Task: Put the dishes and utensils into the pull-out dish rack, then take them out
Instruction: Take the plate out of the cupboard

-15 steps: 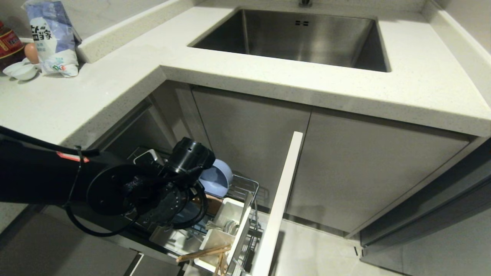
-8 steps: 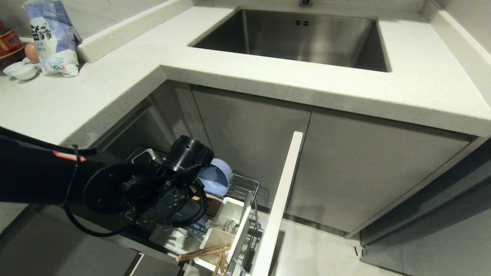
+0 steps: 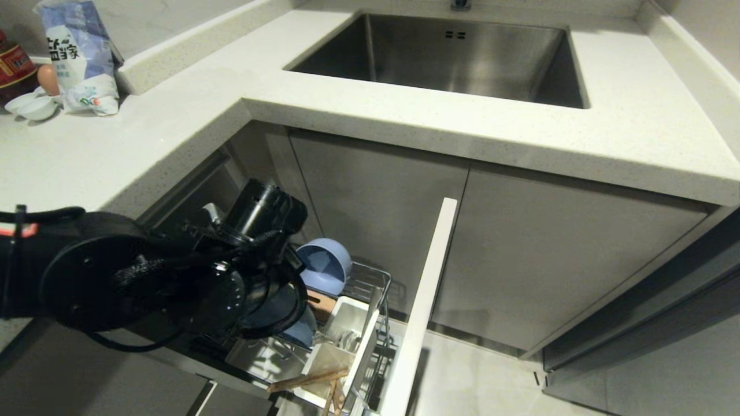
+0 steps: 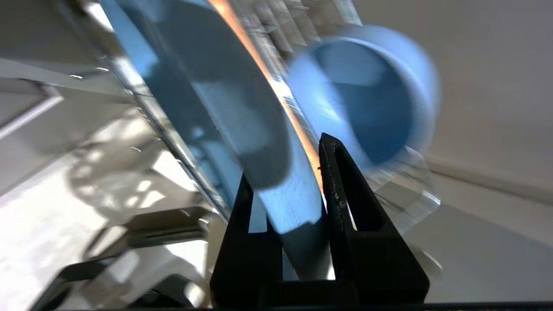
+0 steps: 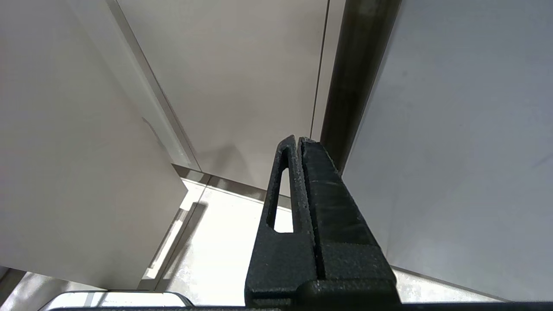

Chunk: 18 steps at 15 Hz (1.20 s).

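A pale kitchen surface (image 3: 173, 121) wraps a steel sink (image 3: 457, 58); below it the rack (image 3: 370, 289) stands pulled out. The left end effector (image 4: 287, 203) pinches the plate's (image 4: 207, 95) rim, apparently unloading it. The bowl (image 3: 324, 267), spoon (image 3: 347, 341) and chopsticks (image 3: 306, 380) remain racked. The right end effector (image 5: 298, 142) is pressed together, parked beside the cabinets.
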### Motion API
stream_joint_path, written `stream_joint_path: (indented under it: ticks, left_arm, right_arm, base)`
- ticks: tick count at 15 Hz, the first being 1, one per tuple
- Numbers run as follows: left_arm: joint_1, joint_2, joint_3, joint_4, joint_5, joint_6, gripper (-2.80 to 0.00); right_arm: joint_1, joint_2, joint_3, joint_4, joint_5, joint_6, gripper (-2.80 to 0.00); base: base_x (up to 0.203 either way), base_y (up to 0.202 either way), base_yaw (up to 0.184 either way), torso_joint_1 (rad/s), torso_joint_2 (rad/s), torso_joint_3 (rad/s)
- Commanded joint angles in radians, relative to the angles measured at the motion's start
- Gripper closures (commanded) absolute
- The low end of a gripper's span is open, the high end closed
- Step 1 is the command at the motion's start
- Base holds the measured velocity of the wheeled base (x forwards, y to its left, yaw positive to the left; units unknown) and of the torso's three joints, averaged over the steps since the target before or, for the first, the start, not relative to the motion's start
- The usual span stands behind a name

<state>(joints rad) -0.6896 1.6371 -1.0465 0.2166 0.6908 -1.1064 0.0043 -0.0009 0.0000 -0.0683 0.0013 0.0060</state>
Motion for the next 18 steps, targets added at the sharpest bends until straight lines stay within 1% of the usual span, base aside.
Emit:
stream_joint_path:
  ticks: [1,4,5,8,10,12,15,16,18]
  left_arm:
    - [-0.041,-0.090,-0.010,0.009,-0.008,-0.008,0.00]
    - [-0.108,-0.188,-0.046,0.061,-0.031,-0.003,0.00]
    - [-0.138,-0.226,-0.065,0.077,-0.041,0.020,0.00]
    - [-0.198,-0.339,-0.121,0.088,-0.075,0.131,0.00]
    - [-0.233,-0.408,-0.160,0.088,-0.096,0.230,0.00]
    - [-0.244,-0.465,-0.199,0.087,-0.115,0.322,0.00]
    - [-0.241,-0.527,-0.243,0.081,-0.126,0.511,0.00]
    - [-0.232,-0.549,-0.259,0.080,-0.123,0.593,0.00]
    - [-0.163,-0.574,-0.279,0.079,-0.122,0.707,0.00]
  right_arm:
    - [0.000,-0.001,0.023,-0.001,0.000,0.000,0.00]
    - [0.000,-0.001,0.023,-0.001,0.000,0.000,0.00]
    - [0.000,-0.001,0.023,-0.001,0.000,0.000,0.00]
    - [0.000,-0.001,0.023,-0.001,0.000,0.000,0.00]
    - [0.000,-0.001,0.023,-0.001,0.000,0.000,0.00]
    - [0.000,-0.001,0.023,-0.001,0.000,0.000,0.00]
    - [0.000,-0.001,0.023,-0.001,0.000,0.000,0.00]
    - [0.000,-0.001,0.023,-0.001,0.000,0.000,0.00]
    - [0.000,-0.001,0.023,-0.001,0.000,0.000,0.00]
  base:
    - [0.000,0.000,0.000,0.000,0.00,0.000]
    - [0.000,0.000,0.000,0.000,0.00,0.000]
    - [0.000,0.000,0.000,0.000,0.00,0.000]
    - [0.000,0.000,0.000,0.000,0.00,0.000]
    - [0.000,0.000,0.000,0.000,0.00,0.000]
    - [0.000,0.000,0.000,0.000,0.00,0.000]
    - [0.000,0.000,0.000,0.000,0.00,0.000]
    - [0.000,0.000,0.000,0.000,0.00,0.000]
    - [0.000,0.000,0.000,0.000,0.00,0.000]
